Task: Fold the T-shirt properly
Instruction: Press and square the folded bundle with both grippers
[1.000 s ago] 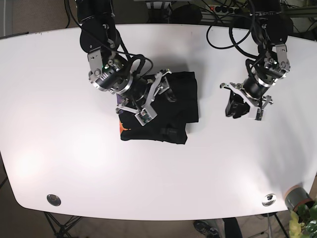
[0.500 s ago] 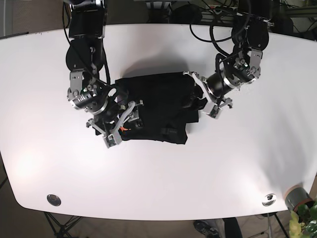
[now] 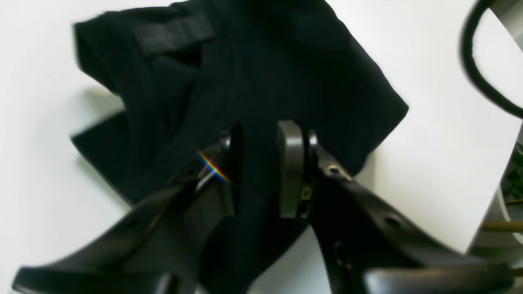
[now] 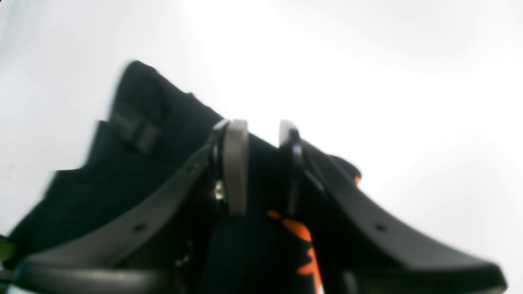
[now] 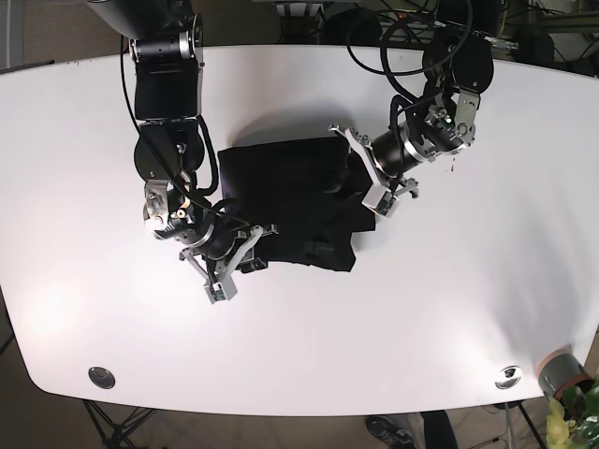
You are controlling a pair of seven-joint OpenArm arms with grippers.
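The black T-shirt (image 5: pixel 299 187) lies folded in a rough rectangle at the middle of the white table (image 5: pixel 449 309). My left gripper (image 5: pixel 365 187) is at its right edge. In the left wrist view the left gripper (image 3: pixel 260 171) has its jaws narrowly apart with black cloth (image 3: pixel 265 73) between them. My right gripper (image 5: pixel 236 265) is at the shirt's lower-left corner. In the right wrist view the right gripper (image 4: pixel 262 163) has its jaws close together around black cloth (image 4: pixel 163 163) with an orange print (image 4: pixel 300 228).
Two round metal discs (image 5: pixel 101 377) (image 5: pixel 508 376) are set into the table near its front edge. A grey cup (image 5: pixel 560 371) and a plant stand off the front right corner. Cables hang behind the far edge.
My left arm has swung from the table's right side to the shirt's right edge. My right gripper has moved from over the shirt to its lower-left corner. The shirt lies about as wide as before.
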